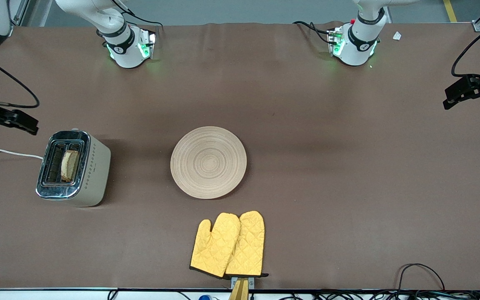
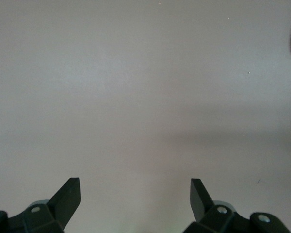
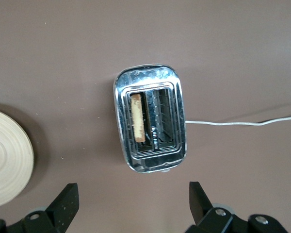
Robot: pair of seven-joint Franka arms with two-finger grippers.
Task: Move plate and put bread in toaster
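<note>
We found the right end effector (image 3: 131, 199) hanging in the air above the toaster (image 3: 150, 118) with its fingers spread wide and nothing between them. In the front view it (image 1: 13, 118) showed only as a dark shape at the right arm's end of the tabletop (image 1: 348, 166), so its own wrist view was what told us the spread of the fingers. That wrist view looked straight down into the chrome top, where the bread (image 3: 137, 124) stood on edge in one of the two slots, the other slot bare. The front view gave us the toaster (image 1: 74, 168) from an angle, showing its cream side with the dotted marks and the bread (image 1: 70, 165) sticking up a little from its slot. A white cord (image 3: 242, 122) ran away from the toaster.

The left end effector (image 2: 136, 199) waited over bare tabletop at the left arm's end, fingers likewise spread wide and holding nothing; the front view showed it (image 1: 471, 89) at its edge.

The plate (image 1: 208, 162) lay flat near the middle of the tabletop, well apart from the toaster, and only nearly half of it entered the right wrist view. A pair of yellow oven mitts (image 1: 229, 244), seen whole only in the front view, lay nearer to the front camera than the plate.
</note>
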